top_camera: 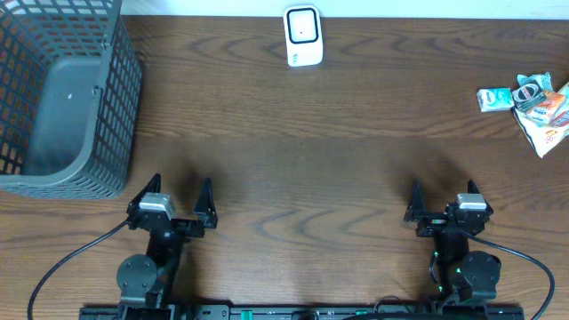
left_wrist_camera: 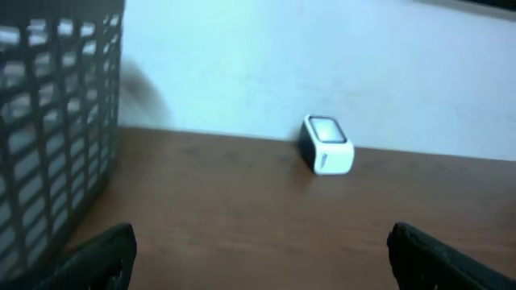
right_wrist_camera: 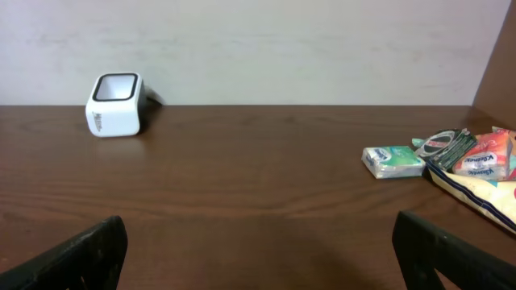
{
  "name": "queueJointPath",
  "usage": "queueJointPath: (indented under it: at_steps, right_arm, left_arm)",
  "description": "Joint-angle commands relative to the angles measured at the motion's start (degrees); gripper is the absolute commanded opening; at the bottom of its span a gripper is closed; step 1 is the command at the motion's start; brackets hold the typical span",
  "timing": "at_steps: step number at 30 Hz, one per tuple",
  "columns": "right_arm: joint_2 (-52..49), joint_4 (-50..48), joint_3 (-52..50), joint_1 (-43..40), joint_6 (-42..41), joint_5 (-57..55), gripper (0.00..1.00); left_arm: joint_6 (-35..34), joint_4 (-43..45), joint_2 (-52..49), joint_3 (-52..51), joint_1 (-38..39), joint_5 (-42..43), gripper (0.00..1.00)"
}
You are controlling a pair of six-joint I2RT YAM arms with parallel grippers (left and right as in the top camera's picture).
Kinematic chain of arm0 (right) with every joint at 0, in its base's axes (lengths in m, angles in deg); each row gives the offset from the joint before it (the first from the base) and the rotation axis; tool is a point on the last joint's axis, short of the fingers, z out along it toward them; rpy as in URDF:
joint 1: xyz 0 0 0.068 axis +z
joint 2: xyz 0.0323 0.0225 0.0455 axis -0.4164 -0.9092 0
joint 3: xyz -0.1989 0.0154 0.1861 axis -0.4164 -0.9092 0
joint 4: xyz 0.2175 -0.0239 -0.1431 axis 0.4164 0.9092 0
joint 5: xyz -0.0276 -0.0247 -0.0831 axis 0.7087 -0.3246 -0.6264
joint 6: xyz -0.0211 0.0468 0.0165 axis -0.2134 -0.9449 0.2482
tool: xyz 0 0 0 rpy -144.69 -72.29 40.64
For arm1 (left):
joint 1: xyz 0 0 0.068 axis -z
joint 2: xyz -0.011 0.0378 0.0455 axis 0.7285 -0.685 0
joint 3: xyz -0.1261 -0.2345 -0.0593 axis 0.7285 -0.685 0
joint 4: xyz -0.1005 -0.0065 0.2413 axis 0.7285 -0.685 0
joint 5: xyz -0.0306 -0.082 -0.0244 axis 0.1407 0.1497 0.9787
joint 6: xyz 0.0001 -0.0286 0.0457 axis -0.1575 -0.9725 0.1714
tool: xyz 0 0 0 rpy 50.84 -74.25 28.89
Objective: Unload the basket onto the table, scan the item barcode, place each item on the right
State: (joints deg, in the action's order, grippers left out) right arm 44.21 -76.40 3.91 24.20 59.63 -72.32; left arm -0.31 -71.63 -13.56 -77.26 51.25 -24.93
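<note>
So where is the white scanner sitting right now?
Overhead view: the white scanner stands at the far edge of the table, near the middle, between the grey basket on the left and the packets on the right.

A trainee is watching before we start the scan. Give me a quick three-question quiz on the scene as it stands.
1. True or false: the right gripper is shut on something.
2. Where does the white scanner stand? A) at the near edge B) at the far edge, around the middle C) in the far right corner
3. On which arm's side do the packets lie?
Key: 1 false, it and the left gripper are both open and empty; 2 B; 3 the right arm's.
</note>
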Motion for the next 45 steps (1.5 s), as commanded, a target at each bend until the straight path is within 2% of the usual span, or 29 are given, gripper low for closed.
queueJointPath:
  at_steps: [1,8,14,25,31,34,45]
  right_arm:
    - [0.3,0.2,-0.1,-0.2,0.8,0.2,0.99]
    - [0.2,0.2,-0.1,-0.2,0.8,0.2,0.99]
    - [0.3,0.2,-0.1,-0.2,0.8,0.2,0.99]
    - [0.2,0.2,-0.1,-0.2,0.8,0.2,0.99]
    - [0.2,0.2,-0.1,-0.2,0.8,0.2,0.99]
    - [0.2,0.2,-0.1,-0.2,0.8,0.2,0.99]
    - [0.2,0.2,-0.1,-0.2,0.8,0.2,0.99]
  left_arm:
    - [4.3,3.2,0.5,-2.2,-0.4,3.0,0.98]
    - [4.4,1.2,0.5,-2.8,-0.4,3.0,0.98]
    - [5.1,-6.6,0.5,-2.8,-0.3,3.1,0.98]
    - [7.7,-6.5,0.5,-2.7,-0.3,3.5,0.98]
    - [7.4,-6.6,0.5,-2.7,-0.3,3.2,0.98]
    - [4.9,-6.8,0.5,-2.7,-0.3,1.2,0.98]
    - [4.9,-6.7,0.5,-2.7,-0.3,1.3,0.97]
